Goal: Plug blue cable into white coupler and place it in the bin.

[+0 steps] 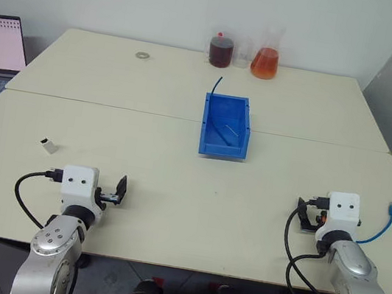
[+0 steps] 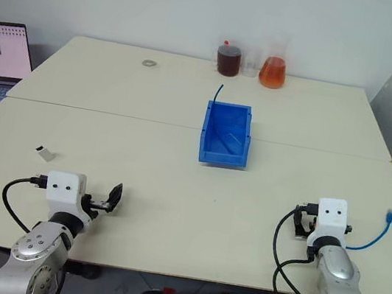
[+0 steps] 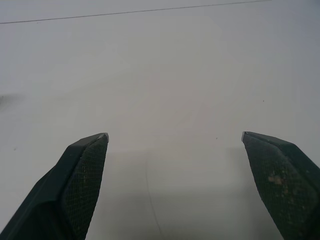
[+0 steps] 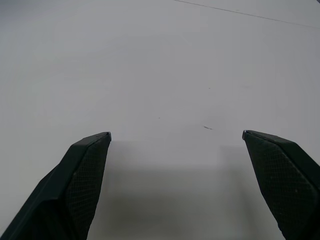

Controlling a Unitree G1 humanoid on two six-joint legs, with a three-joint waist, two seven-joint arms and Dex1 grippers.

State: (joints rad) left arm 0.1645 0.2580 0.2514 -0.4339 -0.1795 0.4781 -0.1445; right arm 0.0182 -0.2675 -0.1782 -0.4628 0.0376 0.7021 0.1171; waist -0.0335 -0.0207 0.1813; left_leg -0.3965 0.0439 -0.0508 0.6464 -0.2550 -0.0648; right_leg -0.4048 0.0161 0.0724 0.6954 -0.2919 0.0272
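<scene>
Hovering low over the table (image 1: 175,181), both arms look staged for a start: left gripper (image 3: 175,137) and right gripper (image 4: 176,136) are each spread wide with nothing between the fingers. Taking the bin (image 1: 225,125) as reference, the white coupler (image 1: 49,145) lies well off to its near left, just ahead of the left gripper, and the blue cable (image 1: 384,224) curls at its near right by the right arm. My read: each part sits on the side of the arm meant to grab it, the bin central for the drop; nothing plugged yet.
</scene>
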